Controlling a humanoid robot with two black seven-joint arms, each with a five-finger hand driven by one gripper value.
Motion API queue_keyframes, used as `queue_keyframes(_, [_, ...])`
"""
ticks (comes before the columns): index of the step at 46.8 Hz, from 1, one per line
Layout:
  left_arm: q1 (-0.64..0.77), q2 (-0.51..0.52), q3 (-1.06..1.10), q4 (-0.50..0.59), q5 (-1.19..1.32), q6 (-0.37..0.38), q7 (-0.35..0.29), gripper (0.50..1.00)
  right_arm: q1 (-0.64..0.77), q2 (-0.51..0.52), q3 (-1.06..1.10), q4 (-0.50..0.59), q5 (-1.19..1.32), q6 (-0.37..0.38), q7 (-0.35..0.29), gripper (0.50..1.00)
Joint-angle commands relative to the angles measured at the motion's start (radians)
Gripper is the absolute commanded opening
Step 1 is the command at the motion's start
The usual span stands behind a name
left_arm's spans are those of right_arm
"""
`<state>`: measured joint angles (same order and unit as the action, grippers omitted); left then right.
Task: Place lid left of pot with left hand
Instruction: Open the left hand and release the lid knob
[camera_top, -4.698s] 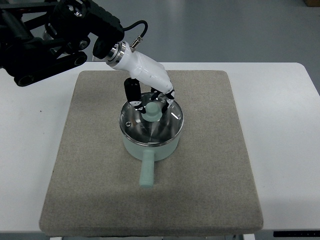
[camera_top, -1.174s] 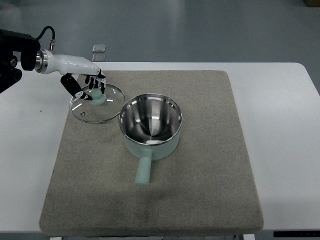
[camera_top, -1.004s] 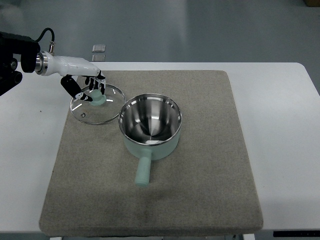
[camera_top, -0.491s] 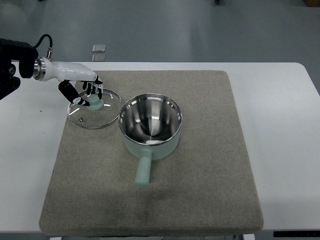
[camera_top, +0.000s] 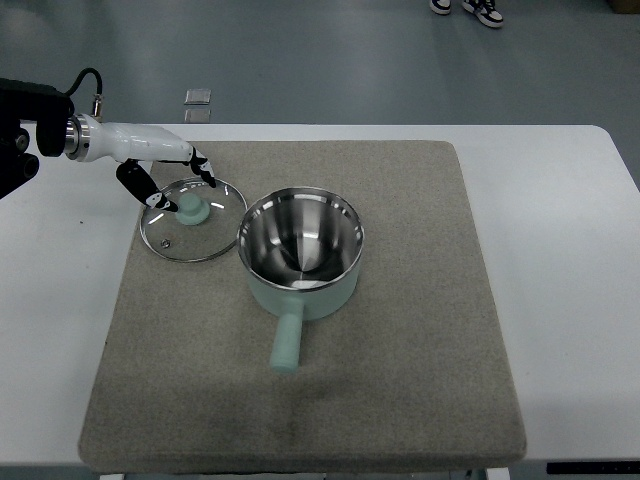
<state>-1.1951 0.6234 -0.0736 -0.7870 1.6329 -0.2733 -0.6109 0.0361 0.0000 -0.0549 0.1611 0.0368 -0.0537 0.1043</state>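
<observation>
The glass lid (camera_top: 181, 238) with its mint knob (camera_top: 193, 210) lies flat on the grey mat, just left of the pot and nearly touching its rim. The mint pot (camera_top: 300, 297) stands uncovered in the middle of the mat, its steel inside showing and its handle (camera_top: 287, 344) pointing toward me. My left hand (camera_top: 168, 178) hovers over the lid's far edge. Its fingers (camera_top: 203, 168) are spread and off the knob, holding nothing. The right arm is out of view.
The grey mat (camera_top: 420, 340) covers most of the white table (camera_top: 565, 260). The left arm's dark body (camera_top: 20, 135) shows at the left edge. A person's shoes (camera_top: 470, 8) show on the floor at the top.
The hand set the lid down left of the pot, let go of the knob and opened, drawing back slightly to the left. The pot has not moved.
</observation>
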Motion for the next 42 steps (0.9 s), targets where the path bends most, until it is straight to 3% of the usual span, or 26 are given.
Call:
queue_keyframes(1, [-0.001,0.001,-0.003,0.0,0.001,-0.001,0.0,0.806,-0.001,0.0,0.001,0.0,0.0,0.0,0.0,0.924])
queue_keyframes(16, [-0.015,0.012,-0.026,0.003,-0.053,0.003,0.0,0.848,-0.001,0.0,0.0,0.0,0.0,0.0,0.0,0.924])
queue_keyframes(17, [-0.015,0.012,-0.032,0.006,-0.07,0.005,0.0,0.857,-0.001,0.0,0.0,0.0,0.0,0.0,0.0,0.924])
queue_keyframes(21, [-0.012,0.013,-0.051,0.011,-0.145,0.034,0.0,0.971,-0.001,0.0,0.0,0.0,0.0,0.0,0.0,0.924])
queue_keyframes(26, [-0.008,0.002,-0.051,0.044,-0.249,0.082,0.0,0.99,-0.001,0.0,0.0,0.0,0.0,0.0,0.0,0.924])
queue_keyframes(34, [-0.009,-0.053,-0.051,0.155,-0.41,0.114,0.0,0.99,-0.001,0.0,0.0,0.0,0.0,0.0,0.0,0.924])
queue_keyframes(42, [-0.009,-0.165,-0.061,0.35,-0.638,0.118,0.0,0.99,-0.001,0.0,0.0,0.0,0.0,0.0,0.0,0.921])
